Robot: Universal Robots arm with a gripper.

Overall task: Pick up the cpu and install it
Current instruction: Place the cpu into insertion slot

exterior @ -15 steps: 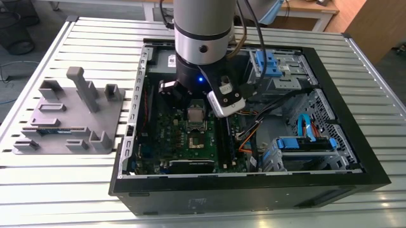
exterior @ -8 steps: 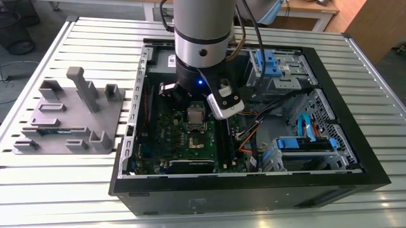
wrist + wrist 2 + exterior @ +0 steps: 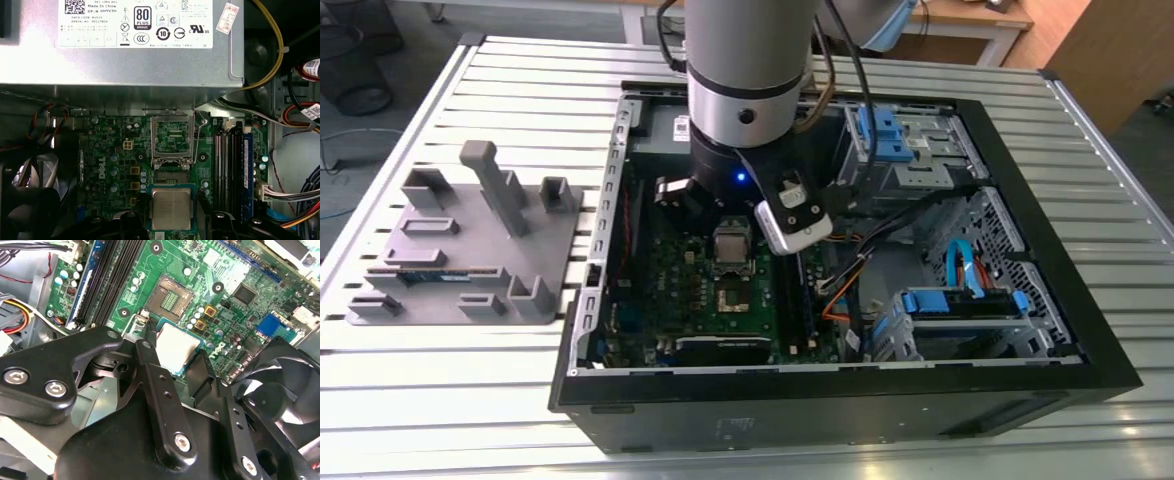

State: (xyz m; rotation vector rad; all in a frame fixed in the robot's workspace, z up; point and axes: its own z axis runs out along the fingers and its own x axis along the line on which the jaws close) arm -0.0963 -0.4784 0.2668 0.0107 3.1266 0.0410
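Observation:
The cpu [image 3: 171,207], a flat silvery square with a thin green rim, hangs just above the green motherboard [image 3: 115,165] inside the open computer case [image 3: 854,400]. My gripper [image 3: 171,222] is shut on the cpu [image 3: 176,345], one black finger [image 3: 150,360] against each of two opposite edges. The gripper [image 3: 178,360] holds it next to the open socket [image 3: 170,299], a little to one side of it. The socket [image 3: 171,176] lies bare, and its silver frame [image 3: 172,136] is flipped up toward the power supply. The arm [image 3: 740,100] reaches down into the case.
The power supply [image 3: 120,45] walls off one side of the board. Beside the socket run the memory slots [image 3: 232,170], and a black fan [image 3: 280,385] sits close to the gripper. Cable bundles [image 3: 295,195] and blue drive cages [image 3: 894,140] fill the case's far side. A grey fixture tray [image 3: 454,250] lies at the exterior view's left.

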